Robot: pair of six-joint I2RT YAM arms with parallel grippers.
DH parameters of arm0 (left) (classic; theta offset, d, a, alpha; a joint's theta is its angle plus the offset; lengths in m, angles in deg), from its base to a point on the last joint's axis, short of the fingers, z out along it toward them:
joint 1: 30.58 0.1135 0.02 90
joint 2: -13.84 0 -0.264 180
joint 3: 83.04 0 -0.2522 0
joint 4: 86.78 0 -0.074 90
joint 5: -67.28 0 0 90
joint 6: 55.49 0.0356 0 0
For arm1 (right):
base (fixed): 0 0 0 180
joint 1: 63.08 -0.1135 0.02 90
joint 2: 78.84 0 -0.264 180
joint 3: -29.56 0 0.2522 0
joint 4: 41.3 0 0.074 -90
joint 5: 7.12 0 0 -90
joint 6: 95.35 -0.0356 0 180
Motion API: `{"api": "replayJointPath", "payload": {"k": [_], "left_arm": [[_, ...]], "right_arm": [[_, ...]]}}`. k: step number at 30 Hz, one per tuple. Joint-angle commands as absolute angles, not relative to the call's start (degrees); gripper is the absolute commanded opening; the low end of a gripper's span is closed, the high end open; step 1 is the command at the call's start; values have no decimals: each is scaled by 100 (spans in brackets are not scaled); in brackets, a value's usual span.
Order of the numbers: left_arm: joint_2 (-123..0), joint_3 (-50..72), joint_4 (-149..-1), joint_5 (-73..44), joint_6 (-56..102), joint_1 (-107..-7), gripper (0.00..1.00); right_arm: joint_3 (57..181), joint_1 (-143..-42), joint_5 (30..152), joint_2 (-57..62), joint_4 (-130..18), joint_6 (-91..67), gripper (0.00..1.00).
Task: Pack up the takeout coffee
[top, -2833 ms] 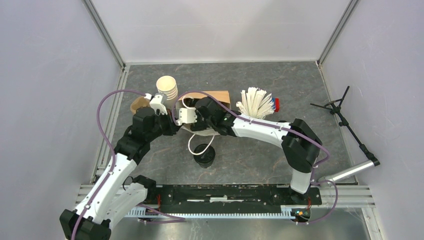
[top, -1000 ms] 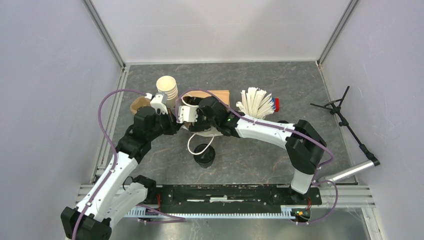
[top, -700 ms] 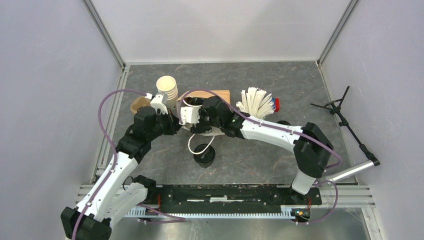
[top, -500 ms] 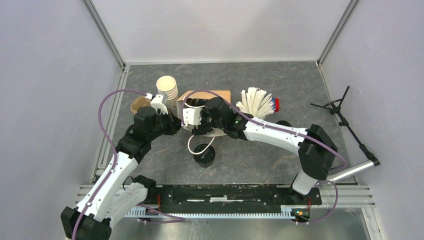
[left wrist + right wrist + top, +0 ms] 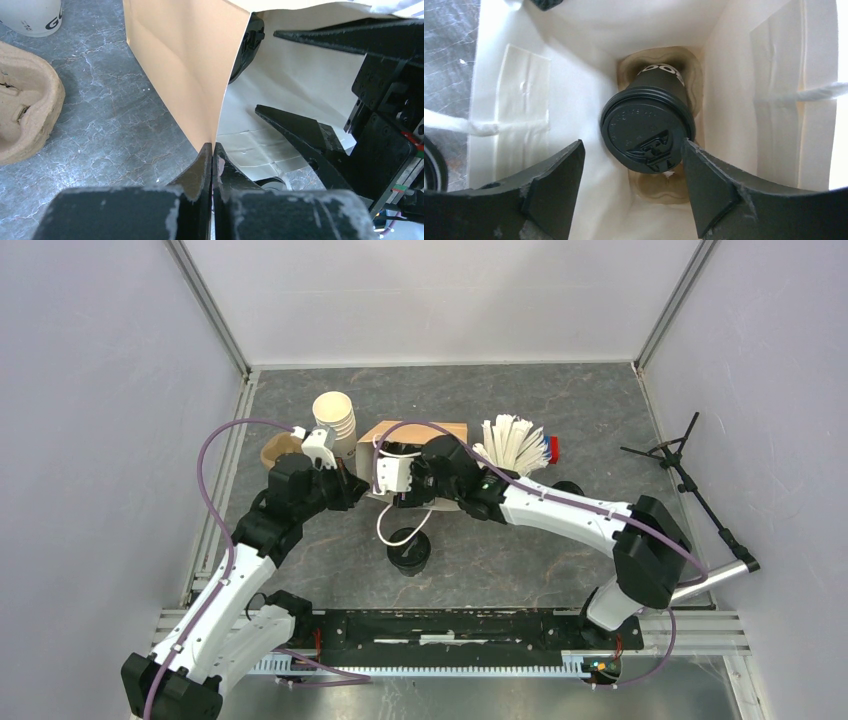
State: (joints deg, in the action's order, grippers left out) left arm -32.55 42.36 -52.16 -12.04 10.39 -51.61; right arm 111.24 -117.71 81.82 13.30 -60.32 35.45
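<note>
A brown paper bag [image 5: 425, 432] lies with its white-lined mouth toward the arms. My left gripper [image 5: 212, 150] is shut on the bag's [image 5: 185, 60] left edge, pinching the paper. Deep in the bag, one takeout coffee [image 5: 646, 129] with a black lid sits in a cardboard holder [image 5: 664, 187]. My right gripper [image 5: 631, 170] stands open at the bag's mouth. Its fingers [image 5: 706, 185] are short of the cup and nothing is between them. A second black-lidded coffee [image 5: 408, 552] stands on the table in front of the bag.
A stack of lidless cream cups [image 5: 335, 415] and a cardboard carrier [image 5: 278, 448] sit left of the bag. A bunch of white sticks [image 5: 515, 445] stands to its right with a red item [image 5: 553, 448]. The bag's white string handle [image 5: 390, 528] trails toward the near cup.
My right arm has shifted a little to the right, still at the bag's mouth, and more of the bag's brown top shows. The left gripper has kept its hold on the edge.
</note>
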Motion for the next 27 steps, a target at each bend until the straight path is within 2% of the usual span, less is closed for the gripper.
{"api": "replayJointPath", "payload": {"k": [1, 7, 10, 18, 27], "left_arm": [[-3239, 4178, -5474, -1145, 964, -5174, 2], [-3246, 4144, -5474, -1114, 951, -5169, 2], [-3239, 4144, -5480, -1079, 921, -5173, 2], [-3255, 4159, -5529, -1015, 863, -5170, 2], [-3292, 4204, -5629, -923, 743, -5171, 2]], "right_arm": [[11010, -11720, 8444, 1064, -6029, 3570, 74], [10963, -11593, 8261, 1165, -5839, 3594, 53], [11096, -11530, 8185, 1311, -5819, 3593, 46], [11169, -11507, 8473, 1621, -5551, 3456, 40], [11361, -11511, 8537, 1858, -5066, 3273, 38]]}}
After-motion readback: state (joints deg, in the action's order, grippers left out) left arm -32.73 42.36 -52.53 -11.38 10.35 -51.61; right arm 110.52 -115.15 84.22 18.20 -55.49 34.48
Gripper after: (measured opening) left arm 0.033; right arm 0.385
